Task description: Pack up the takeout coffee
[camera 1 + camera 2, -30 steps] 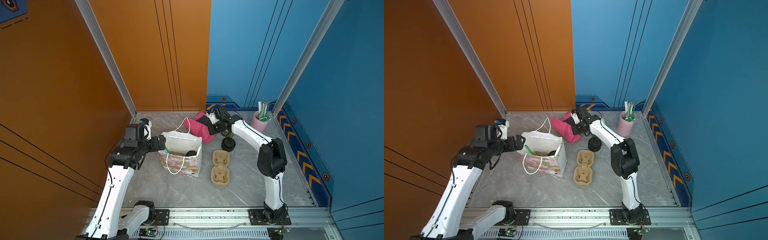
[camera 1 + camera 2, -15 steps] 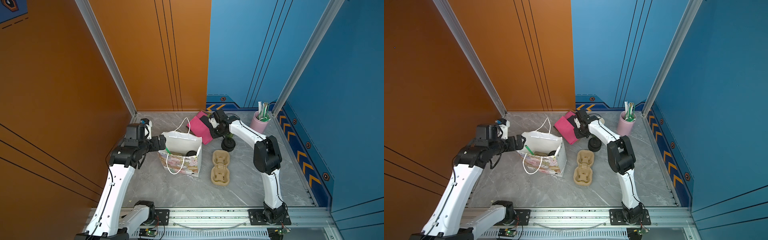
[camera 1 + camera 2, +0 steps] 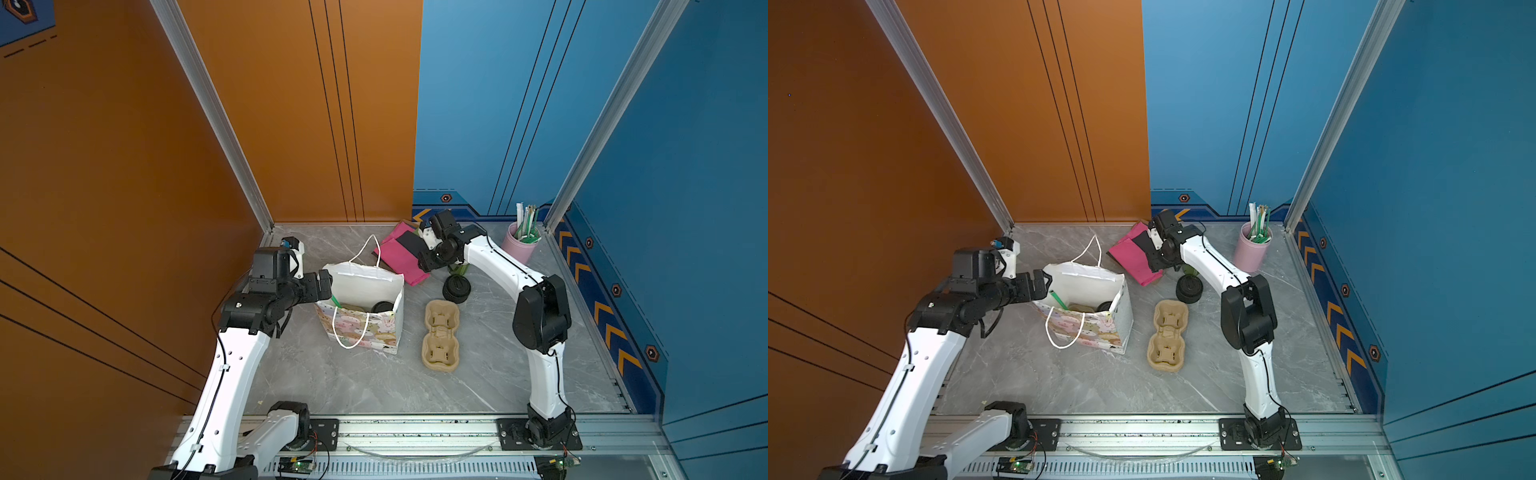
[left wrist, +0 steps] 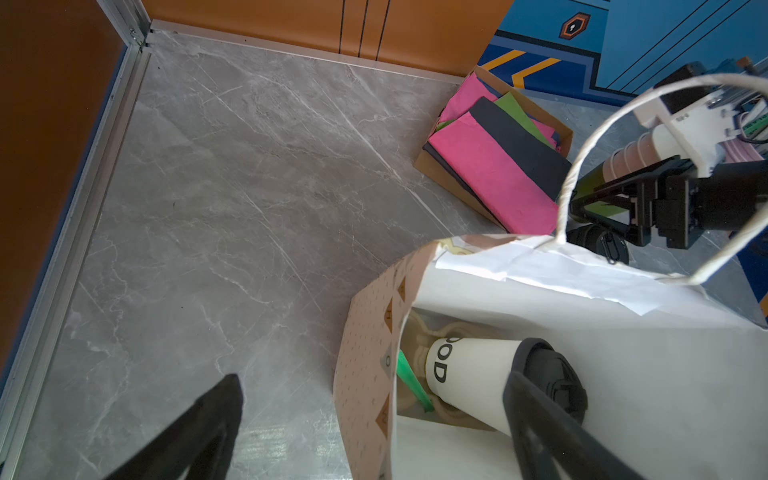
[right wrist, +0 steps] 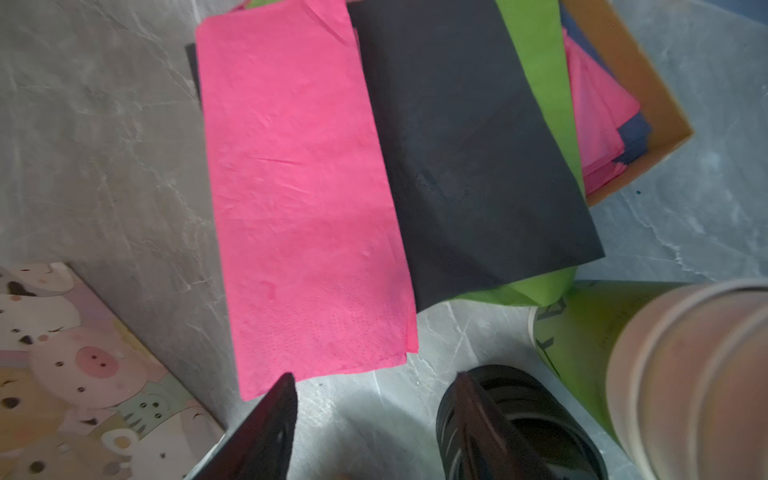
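Takeout coffee [image 4: 478, 374] lay tilted inside paper gift bag [image 3: 365, 328], just below frame centre in both top views. Left gripper [image 4: 372, 376] jaws wide, straddling bag rim. Right gripper [image 5: 374, 380] jaws apart, empty, above pink napkin [image 5: 303, 199] edge.

Tabletop [image 3: 478, 374]: grey marble-look, smooth. Bag [image 3: 365, 330]: matt paper. Cup [image 4: 469, 374]: paper w/ blk plastic lid [image 4: 552, 365]. Carrier [image 3: 440, 338]: rough pulp.

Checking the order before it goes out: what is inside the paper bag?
The paper bag holds the takeout coffee, a green straw beside it and a tan pulp carrier beneath. The coffee hides most of the carrier.
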Robot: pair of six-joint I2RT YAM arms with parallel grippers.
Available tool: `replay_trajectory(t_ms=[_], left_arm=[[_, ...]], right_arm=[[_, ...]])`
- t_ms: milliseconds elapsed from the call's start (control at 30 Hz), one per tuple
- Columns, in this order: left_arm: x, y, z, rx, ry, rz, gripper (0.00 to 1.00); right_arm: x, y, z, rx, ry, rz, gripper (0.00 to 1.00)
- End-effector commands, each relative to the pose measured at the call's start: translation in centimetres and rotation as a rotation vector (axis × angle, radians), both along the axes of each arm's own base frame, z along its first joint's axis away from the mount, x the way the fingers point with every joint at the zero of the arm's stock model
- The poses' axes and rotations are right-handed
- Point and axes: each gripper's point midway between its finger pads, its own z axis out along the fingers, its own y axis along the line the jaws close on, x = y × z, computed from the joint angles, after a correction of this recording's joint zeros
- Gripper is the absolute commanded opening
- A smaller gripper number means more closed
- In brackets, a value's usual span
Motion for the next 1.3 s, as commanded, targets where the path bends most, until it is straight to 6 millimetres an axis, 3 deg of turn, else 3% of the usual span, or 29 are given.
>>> replay_trajectory(t_ms=[0, 300, 367, 500, 1100, 1267], left_arm=[[0.0, 0.1, 0.3, 0.005, -0.009, 0.01, 0.98], [0.1, 0.2, 0.2, 0.008, -0.008, 0.013, 0.98], [0.0, 0.2, 0.2, 0.008, -0.008, 0.013, 0.98], [0.0, 0.2, 0.1, 0.009, -0.007, 0.013, 0.98], [-0.2, 0.3, 0.0, 0.012, -0.009, 0.016, 0.98], [-0.2, 0.3, -0.1, 0.012, -0.007, 0.015, 0.98]], right_arm=[[-1.5, 1.6, 3.2, -0.027, -0.083, 0.113, 0.68], [-2.7, 4.3, 1.1, -0.022, -0.045, 0.229, 0.67], [-3.0, 4.9, -0.6, -0.023, -0.009, 0.251, 0.66], [-3.4, 5.6, -1.9, -0.028, 0.015, 0.279, 0.65], [-2.6, 5.1, -5.7, -0.212, -0.009, 0.29, 0.56], [-2.4, 5.1, -5.8, -0.238, -0.023, 0.291, 0.43]])
